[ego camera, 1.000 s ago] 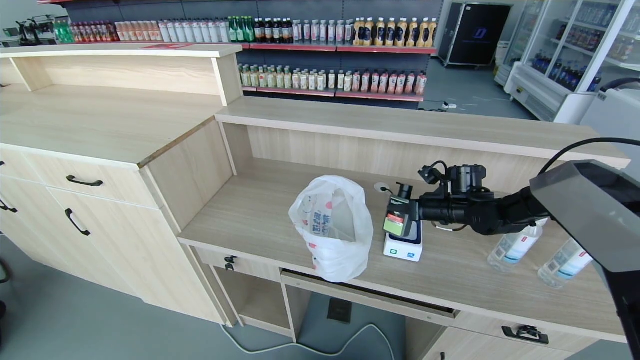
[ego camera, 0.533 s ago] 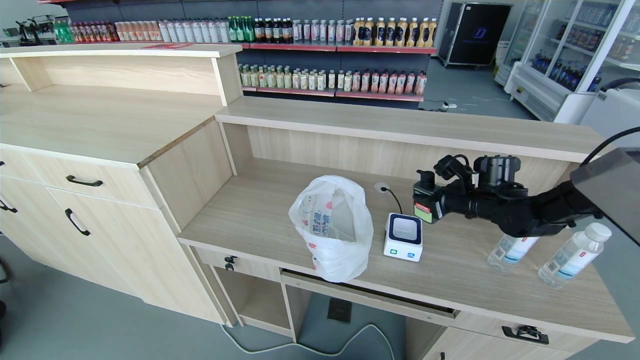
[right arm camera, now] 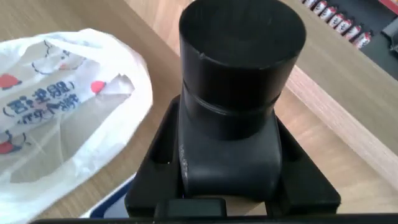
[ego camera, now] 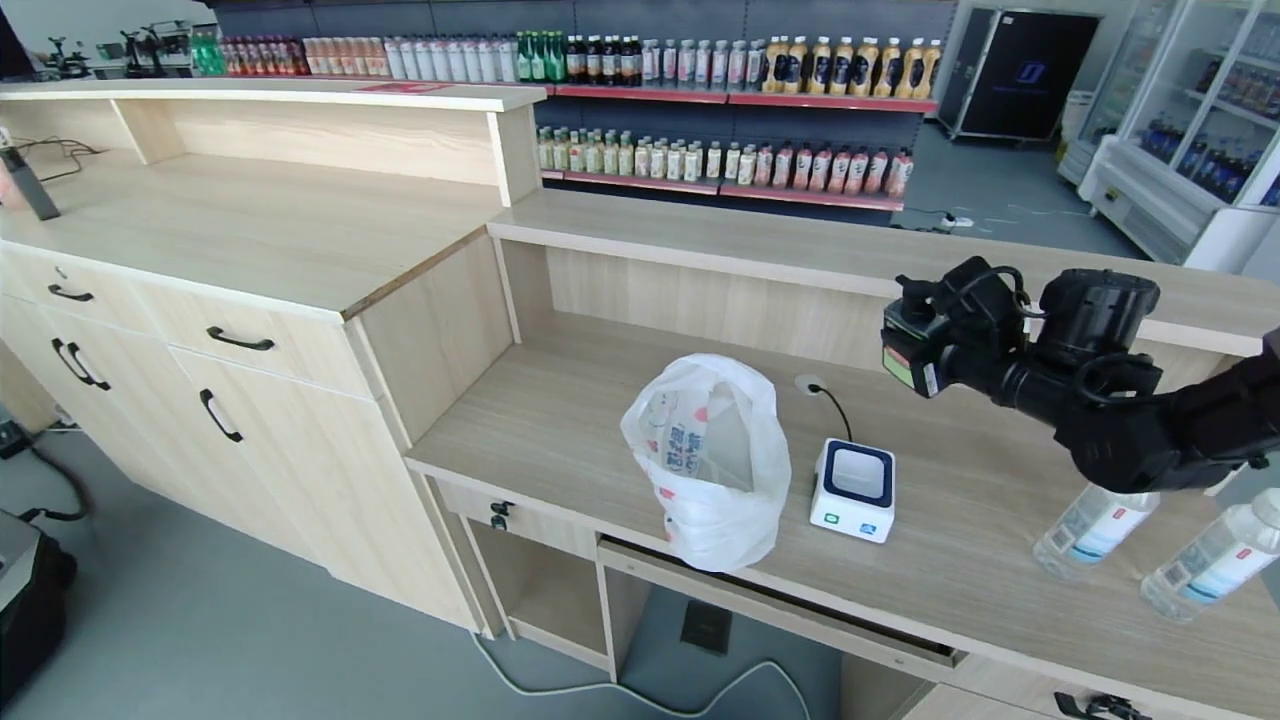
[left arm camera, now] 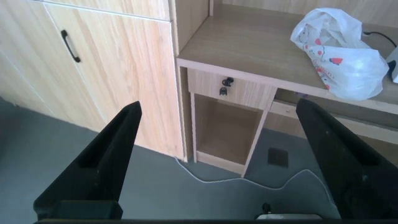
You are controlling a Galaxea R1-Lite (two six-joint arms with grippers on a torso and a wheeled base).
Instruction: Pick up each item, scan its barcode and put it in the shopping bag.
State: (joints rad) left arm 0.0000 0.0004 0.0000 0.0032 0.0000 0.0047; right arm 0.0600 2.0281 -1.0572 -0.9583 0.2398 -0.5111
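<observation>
The right pincer [ego camera: 925, 345] is clamped on a small dark-capped bottle [ego camera: 903, 352] with a red and green label, and holds it in the air above the bench [ego camera: 560, 420], off to the right of the scanner [ego camera: 855, 488] and higher than it. In the right wrist view the bottle's round black cap [right arm camera: 239, 62] points toward the camera, with the shopping bag [right arm camera: 56, 118] lying beyond and below it. That suggests the bottle is held by its body so that the label can be turned toward a reader. The scanner sits flat with its dark window facing up, so a barcode has to be brought down over it. The white shopping bag [ego camera: 690, 500] stands just beside the scanner on its left with its mouth open upward, which keeps the drop after scanning short. Whether this bottle is heading for the window or the bag cannot be told. Two clear water bottles [ego camera: 1090, 525] [ego camera: 1215, 555] wait at the bench's right end, within the right arm's reach. The left pincer [left arm camera: 219, 106] hangs with its fingers apart and nothing between them, well above the height of the bench top, out of the way.
</observation>
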